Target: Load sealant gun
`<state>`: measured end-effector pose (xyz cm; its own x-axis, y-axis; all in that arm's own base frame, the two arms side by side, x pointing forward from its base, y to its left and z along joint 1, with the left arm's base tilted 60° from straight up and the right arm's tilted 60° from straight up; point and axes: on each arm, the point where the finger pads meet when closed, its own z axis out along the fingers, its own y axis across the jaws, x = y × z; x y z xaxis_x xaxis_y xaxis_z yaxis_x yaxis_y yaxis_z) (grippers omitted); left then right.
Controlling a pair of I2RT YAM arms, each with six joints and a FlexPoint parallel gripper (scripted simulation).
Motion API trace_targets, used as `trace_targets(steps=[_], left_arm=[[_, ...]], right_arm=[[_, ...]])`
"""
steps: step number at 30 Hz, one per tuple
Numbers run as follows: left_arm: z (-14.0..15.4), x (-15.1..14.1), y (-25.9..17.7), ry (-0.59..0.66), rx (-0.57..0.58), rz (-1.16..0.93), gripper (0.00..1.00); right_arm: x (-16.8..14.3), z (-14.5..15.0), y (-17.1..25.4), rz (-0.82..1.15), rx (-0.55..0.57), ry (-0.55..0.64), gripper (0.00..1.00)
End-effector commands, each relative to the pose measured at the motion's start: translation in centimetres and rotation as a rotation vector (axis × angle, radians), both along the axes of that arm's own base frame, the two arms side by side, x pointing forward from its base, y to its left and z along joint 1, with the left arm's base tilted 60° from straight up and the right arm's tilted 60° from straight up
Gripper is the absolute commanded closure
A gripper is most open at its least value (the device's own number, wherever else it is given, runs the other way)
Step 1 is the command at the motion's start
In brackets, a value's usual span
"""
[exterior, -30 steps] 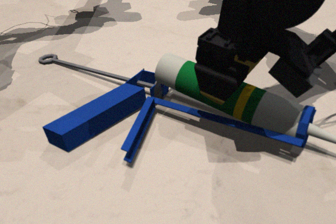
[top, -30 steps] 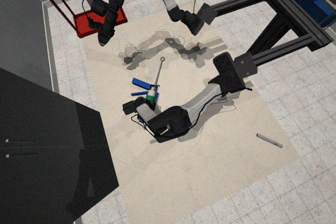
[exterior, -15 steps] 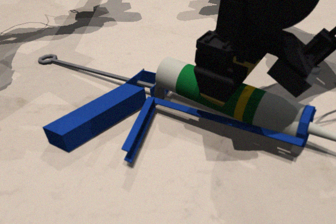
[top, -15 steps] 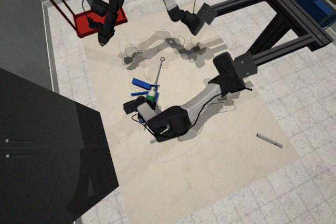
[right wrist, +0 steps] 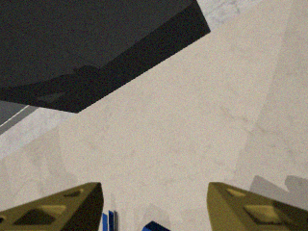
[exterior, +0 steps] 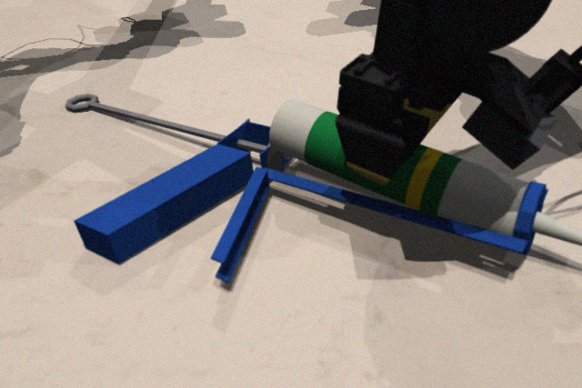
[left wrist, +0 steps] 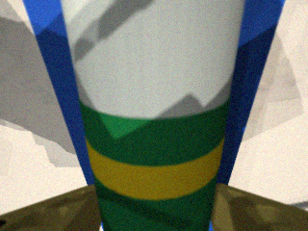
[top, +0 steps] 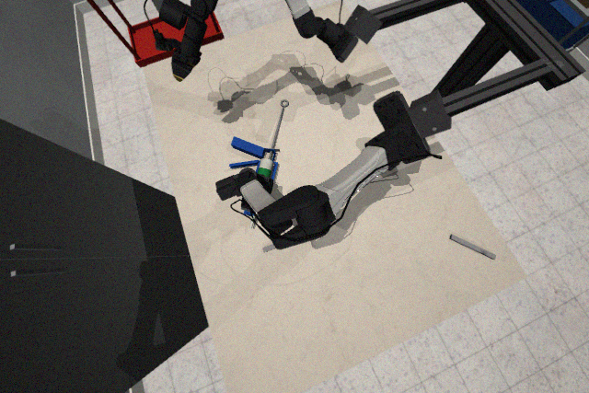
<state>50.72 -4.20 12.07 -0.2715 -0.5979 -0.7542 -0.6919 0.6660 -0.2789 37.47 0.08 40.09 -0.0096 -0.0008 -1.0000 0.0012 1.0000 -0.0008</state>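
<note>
The green, white and grey cartridge (exterior: 324,137) (top: 265,169) (left wrist: 154,72) lies lengthwise over the blue gun (exterior: 164,200) (top: 247,146) (left wrist: 60,63). Its nozzle (exterior: 556,226) sticks out through the front ring (exterior: 531,210). Its rear end sits higher, at the grey plunger disc (exterior: 278,159), which it partly hides. The plunger rod (exterior: 159,124) (top: 278,126) extends behind the handle. My left gripper (left wrist: 155,192) (exterior: 396,160) is shut on the cartridge's middle. My right gripper (right wrist: 154,192) (top: 179,77) is open and empty, away from the gun. The thumb plate cannot be made out clearly.
A dark cabinet (top: 95,260) (right wrist: 96,48) stands beside the table (top: 356,307). A grey bar (top: 472,247) lies near the table's far edge from the cabinet. A red cart (top: 143,39) stands beyond the table, near my right arm.
</note>
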Motion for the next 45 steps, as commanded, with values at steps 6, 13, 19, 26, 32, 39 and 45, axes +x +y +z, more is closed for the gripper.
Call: trace_targets(steps=[6,13,19,26,32,39,45], left_arm=[[-0.1,0.4,-2.1,-0.064,0.041,-0.017,1.00],[1.4,0.3,-2.2,-0.074,0.014,-0.018,1.00],[-0.2,0.2,-2.6,-0.032,0.029,-0.022,1.00],[1.6,0.2,-1.7,-0.090,0.036,-0.006,1.00],[0.1,0.7,-1.7,-0.101,0.063,0.010,1.00],[0.5,0.4,-2.1,-0.081,0.047,0.005,1.00],[0.1,0.4,-2.2,-0.073,0.050,0.004,1.00]], right_arm=[[-0.1,-0.1,-0.1,0.000,0.009,0.005,0.48],[-0.1,-0.1,-0.1,0.000,0.009,0.005,0.48],[-0.1,-0.1,-0.1,0.000,0.009,0.005,0.48],[-0.1,-0.1,-0.1,0.000,0.009,0.005,0.48],[-0.1,-0.1,-0.1,0.000,0.009,0.005,0.48],[-0.1,-0.1,-0.1,0.000,0.009,0.005,0.48],[-0.1,-0.1,-0.1,0.000,0.009,0.005,0.48]])
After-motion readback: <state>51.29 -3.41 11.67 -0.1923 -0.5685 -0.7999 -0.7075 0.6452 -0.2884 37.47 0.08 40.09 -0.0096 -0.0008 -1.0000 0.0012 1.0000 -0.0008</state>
